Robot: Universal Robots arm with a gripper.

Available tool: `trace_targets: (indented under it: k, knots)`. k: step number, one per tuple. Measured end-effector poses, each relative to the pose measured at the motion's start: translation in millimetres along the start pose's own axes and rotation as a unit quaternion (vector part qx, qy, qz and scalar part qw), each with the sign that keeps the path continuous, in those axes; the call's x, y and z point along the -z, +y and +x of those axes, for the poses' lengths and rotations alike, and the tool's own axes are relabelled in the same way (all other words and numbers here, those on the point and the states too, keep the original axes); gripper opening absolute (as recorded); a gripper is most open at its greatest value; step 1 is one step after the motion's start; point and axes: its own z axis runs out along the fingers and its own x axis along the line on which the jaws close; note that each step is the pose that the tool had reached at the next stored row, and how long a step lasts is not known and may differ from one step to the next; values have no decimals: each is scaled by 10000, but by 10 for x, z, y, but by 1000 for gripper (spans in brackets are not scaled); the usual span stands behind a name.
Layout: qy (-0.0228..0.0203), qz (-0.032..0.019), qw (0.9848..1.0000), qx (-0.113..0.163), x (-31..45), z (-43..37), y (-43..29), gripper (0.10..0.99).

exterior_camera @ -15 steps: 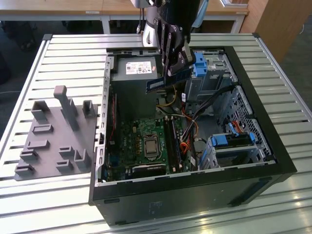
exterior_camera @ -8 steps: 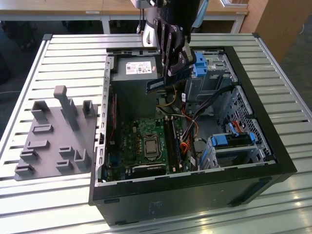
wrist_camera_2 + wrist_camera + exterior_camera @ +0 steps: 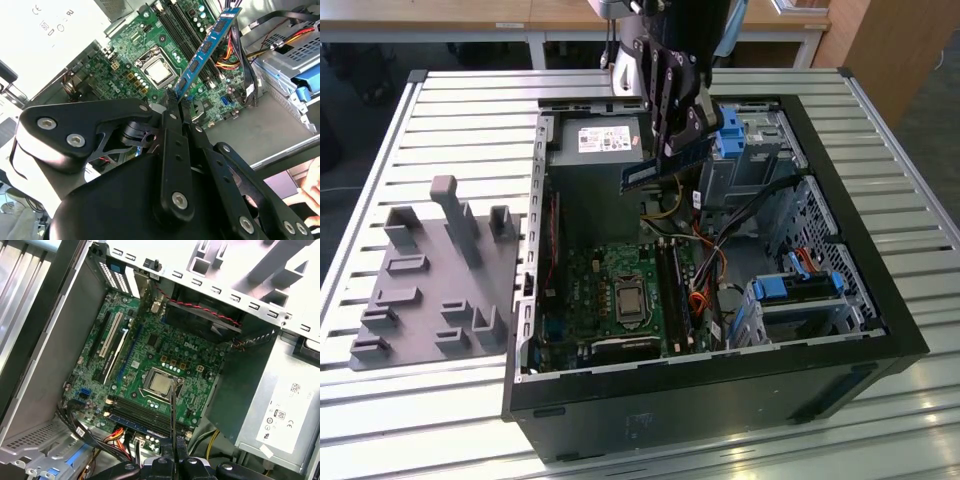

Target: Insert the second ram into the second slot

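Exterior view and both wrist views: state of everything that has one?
claw: shut on the second ram.
second ram: held near its middle, tilted, in the air over the motherboard, not inserted.
computer case: lying on its side, side panel off, open.
processor: seated, bare, no cooler over it.

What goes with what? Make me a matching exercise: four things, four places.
1. dark blue flat memory stick
2. green motherboard
3. grey plastic fixture plate
4. silver metal power supply box

A. on the slatted table
B. on the black case's floor
C. clamped in the tool
D. against the case's end wall

Pairs: 1-C, 2-B, 3-A, 4-D
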Motion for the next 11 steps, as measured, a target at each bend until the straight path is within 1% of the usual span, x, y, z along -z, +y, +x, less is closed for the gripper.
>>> trace_targets:
  k: [11]
  knots:
    - [5,-2,9999,153,0,0,1,137]
